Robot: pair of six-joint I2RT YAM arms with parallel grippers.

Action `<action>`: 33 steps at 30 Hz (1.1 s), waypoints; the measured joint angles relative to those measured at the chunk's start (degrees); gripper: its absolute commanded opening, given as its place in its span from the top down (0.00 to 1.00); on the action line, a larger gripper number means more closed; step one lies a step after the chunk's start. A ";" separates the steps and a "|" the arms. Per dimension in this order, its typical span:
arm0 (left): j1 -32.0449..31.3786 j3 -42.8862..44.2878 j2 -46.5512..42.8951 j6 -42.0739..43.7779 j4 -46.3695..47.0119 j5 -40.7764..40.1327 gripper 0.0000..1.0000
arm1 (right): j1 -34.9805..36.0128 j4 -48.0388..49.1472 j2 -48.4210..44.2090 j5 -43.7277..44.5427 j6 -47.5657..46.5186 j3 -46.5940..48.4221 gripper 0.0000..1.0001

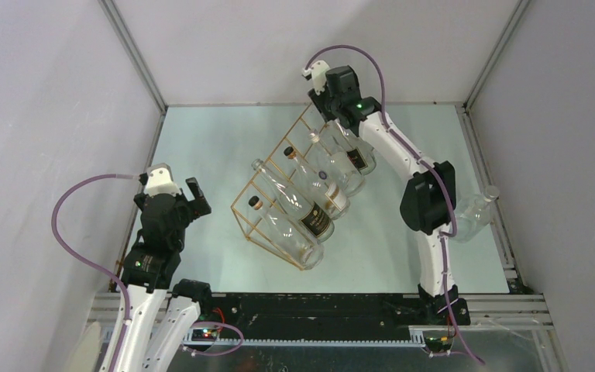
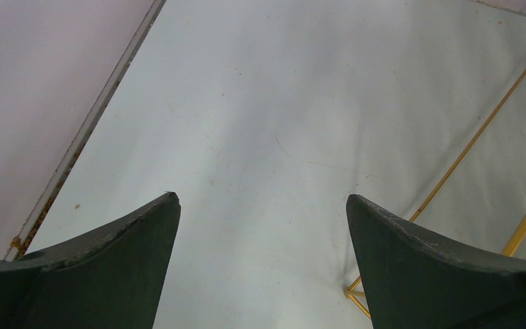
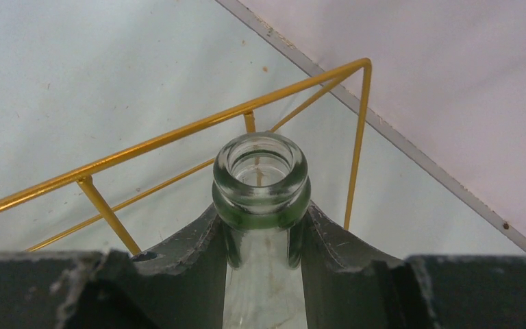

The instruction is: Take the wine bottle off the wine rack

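The gold wire wine rack (image 1: 294, 124) stands mid-table with several clear wine bottles lying in its cells. My right gripper (image 1: 327, 116) is at the rack's far end, shut on the neck of the rightmost bottle (image 1: 359, 159). In the right wrist view the gripper (image 3: 260, 214) clamps just under the lip of that bottle (image 3: 260, 171), whose mouth is open, with the rack's top corner (image 3: 178, 133) beyond it. My left gripper (image 1: 194, 198) is open and empty, left of the rack. In its wrist view the gripper (image 2: 261, 197) is over bare table, with a rack corner (image 2: 356, 291) at lower right.
Another clear bottle (image 1: 474, 209) stands on the table at the right, beside the right arm. The enclosure walls and metal frame posts (image 1: 135, 54) close in the table at the back and both sides.
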 measured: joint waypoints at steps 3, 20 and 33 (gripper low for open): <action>0.00 0.00 0.02 -0.02 0.00 0.00 0.02 | -0.28 0.39 -1.40 0.28 0.48 -1.55 1.00; 0.00 0.00 0.02 0.00 0.00 -0.02 0.02 | -6.29 4.20 -15.08 2.58 9.01 -16.44 1.00; 0.00 0.00 0.02 0.00 0.00 0.00 0.02 | -12.17 7.98 -23.80 2.89 13.14 -28.76 1.00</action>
